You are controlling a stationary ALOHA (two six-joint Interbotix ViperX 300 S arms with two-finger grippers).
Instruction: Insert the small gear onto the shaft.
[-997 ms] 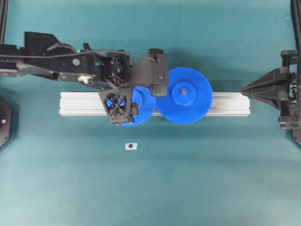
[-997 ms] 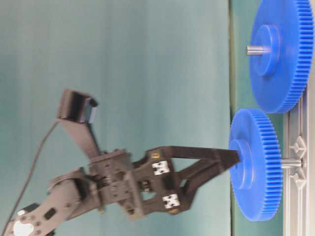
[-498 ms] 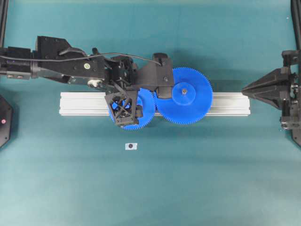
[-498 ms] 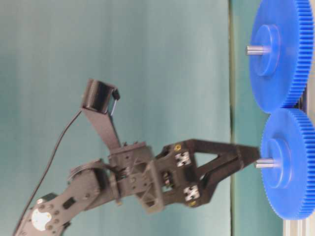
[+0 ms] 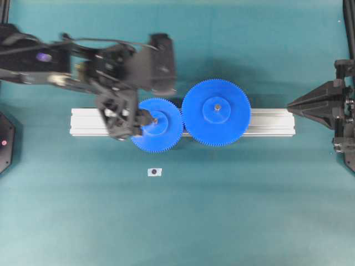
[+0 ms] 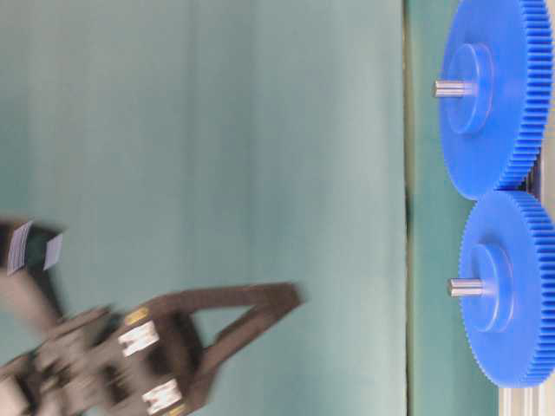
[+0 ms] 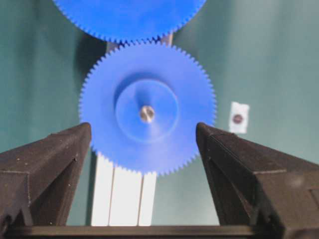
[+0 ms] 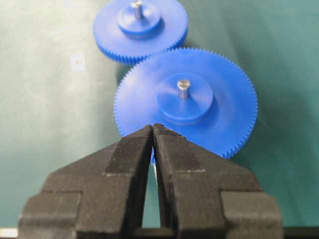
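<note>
The small blue plastic fine-toothed gear (image 5: 157,125) sits seated on the thin grey metal shaft (image 7: 146,113), whose tip pokes through the hub, its teeth meshed with the larger blue gear (image 5: 216,112) on the ribbed aluminium rail (image 5: 89,122). By the look of it the insertion is done and what remains is retreat. The left gripper (image 7: 143,144), fingers spread and empty, has lifted away since half a second ago, though blur hides how far. The right gripper (image 8: 152,133) rests with fingers pressed together.
</note>
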